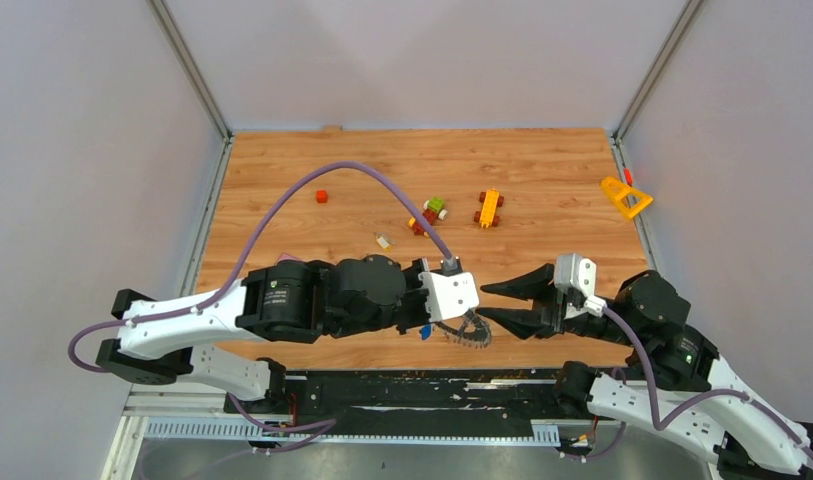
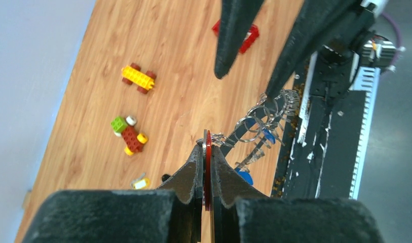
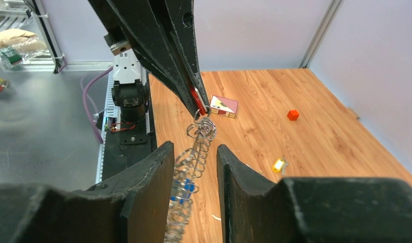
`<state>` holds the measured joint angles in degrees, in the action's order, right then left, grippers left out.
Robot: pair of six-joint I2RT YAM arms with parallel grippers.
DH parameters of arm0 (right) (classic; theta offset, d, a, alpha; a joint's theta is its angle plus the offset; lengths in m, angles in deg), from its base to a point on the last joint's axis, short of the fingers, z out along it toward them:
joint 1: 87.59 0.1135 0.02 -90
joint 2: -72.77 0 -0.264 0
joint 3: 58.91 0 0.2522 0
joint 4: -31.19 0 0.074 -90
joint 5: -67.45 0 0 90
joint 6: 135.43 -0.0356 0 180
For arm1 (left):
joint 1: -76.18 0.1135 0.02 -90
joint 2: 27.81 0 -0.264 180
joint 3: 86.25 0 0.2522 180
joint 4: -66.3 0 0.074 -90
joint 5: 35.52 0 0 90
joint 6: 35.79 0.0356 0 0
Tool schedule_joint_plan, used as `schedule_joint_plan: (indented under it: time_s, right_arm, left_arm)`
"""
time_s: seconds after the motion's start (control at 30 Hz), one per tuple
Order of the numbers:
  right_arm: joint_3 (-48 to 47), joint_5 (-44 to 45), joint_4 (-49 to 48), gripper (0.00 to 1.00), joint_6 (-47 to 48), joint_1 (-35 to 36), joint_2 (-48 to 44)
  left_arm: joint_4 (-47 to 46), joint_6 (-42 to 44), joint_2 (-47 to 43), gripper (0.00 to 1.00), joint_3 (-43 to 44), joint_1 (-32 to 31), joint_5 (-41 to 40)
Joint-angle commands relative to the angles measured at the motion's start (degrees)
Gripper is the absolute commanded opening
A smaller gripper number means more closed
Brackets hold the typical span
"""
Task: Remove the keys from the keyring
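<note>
Little is done, I judge: the left claw (image 2: 207,147) pinches what seems a red key (image 2: 208,169) on the keyring (image 1: 470,330), held up by the table's (image 1: 282,180) near edge, blue keys (image 3: 186,187) not yet off, the right claw (image 1: 482,301) spread astride it.

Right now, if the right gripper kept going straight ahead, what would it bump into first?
Probably the keyring, strung between the open right gripper's fingers. Just beyond it is the left gripper, shut on a red piece. Depth is hard to judge.
</note>
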<state>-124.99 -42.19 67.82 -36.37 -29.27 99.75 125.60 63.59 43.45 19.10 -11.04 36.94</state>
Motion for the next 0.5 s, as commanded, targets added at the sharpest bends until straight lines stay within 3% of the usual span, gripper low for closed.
schedule_joint_plan:
  time_s: [0.0, 0.47]
  right_arm:
    - [0.99, 4.93, -2.86, 0.36, -6.35, 0.19, 0.97]
    - [3.63, 6.31, -9.18, 0.36, -11.05, 0.21, 4.19]
  left_arm:
    - [-2.17, -5.37, 1.22, 0.00, 4.58, 0.29, -8.58]
    - [-0.78, -7.31, 3.40, 0.00, 7.20, 1.00, -8.40]
